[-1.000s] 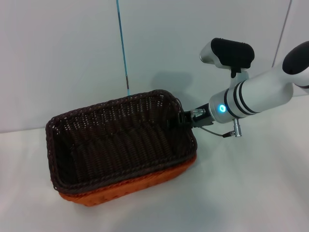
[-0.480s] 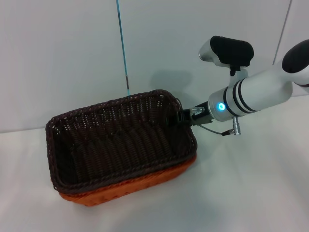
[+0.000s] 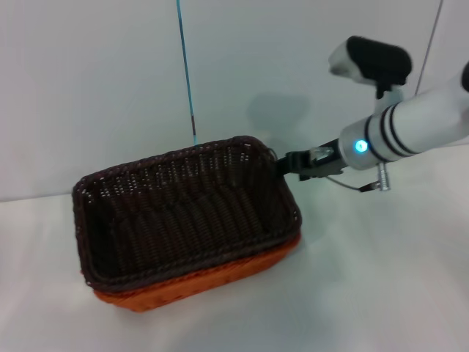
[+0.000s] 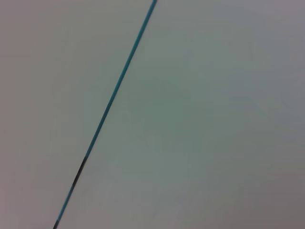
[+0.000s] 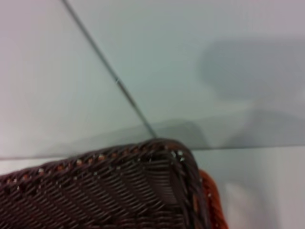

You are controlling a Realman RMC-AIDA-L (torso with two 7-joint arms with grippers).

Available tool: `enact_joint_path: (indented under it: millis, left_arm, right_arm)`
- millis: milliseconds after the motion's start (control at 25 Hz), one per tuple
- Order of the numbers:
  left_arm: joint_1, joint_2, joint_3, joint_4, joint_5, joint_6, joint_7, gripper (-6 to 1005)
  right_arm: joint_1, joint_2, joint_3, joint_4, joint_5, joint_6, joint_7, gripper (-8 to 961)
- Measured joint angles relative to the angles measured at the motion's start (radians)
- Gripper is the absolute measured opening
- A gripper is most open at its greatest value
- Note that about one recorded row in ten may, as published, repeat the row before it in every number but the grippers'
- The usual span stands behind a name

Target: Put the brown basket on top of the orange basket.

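brown basket nested, arm at its far corner

the brown basket sits inside the orange basket on the white worktop, only an orange band showing beneath its rim. stacking looks done. the right gripper hangs just beside the far right corner; whether its fingers hold the rim, i cannot tell. next: pull clear without dragging the rim. a blue line marks the wall behind. left gripper unseen.

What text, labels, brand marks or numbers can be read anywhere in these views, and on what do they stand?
None can be read.
Dark brown woven wicker basket: no tag or print.
Bright orange woven wicker basket beneath it: no tag or print.
Right gripper and its white arm: only black bands and a glowing blue light, no lettering.
Left wrist view: bare wall with a thin blue line, no writing.
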Motion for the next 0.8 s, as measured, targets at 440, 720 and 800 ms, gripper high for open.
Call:
enact_joint_path:
  millis: [440, 720, 800]
  left_arm:
    - [-0.005, -0.003, -0.003, -0.002, 0.000, 0.000, 0.002, 855]
    - [-0.006, -0.003, -0.003, -0.005, -0.005, 0.001, 0.003, 855]
    - [-0.006, -0.004, -0.004, -0.005, -0.005, 0.001, 0.003, 855]
  right_arm:
    - [-0.118, 0.007, 0.003, 0.294, -0.040, 0.109, 0.080, 635]
    - [-0.171, 0.027, 0.001, 0.443, -0.002, 0.103, 0.064, 635]
    - [-0.197, 0.033, -0.001, 0.486, 0.050, 0.090, 0.040, 635]
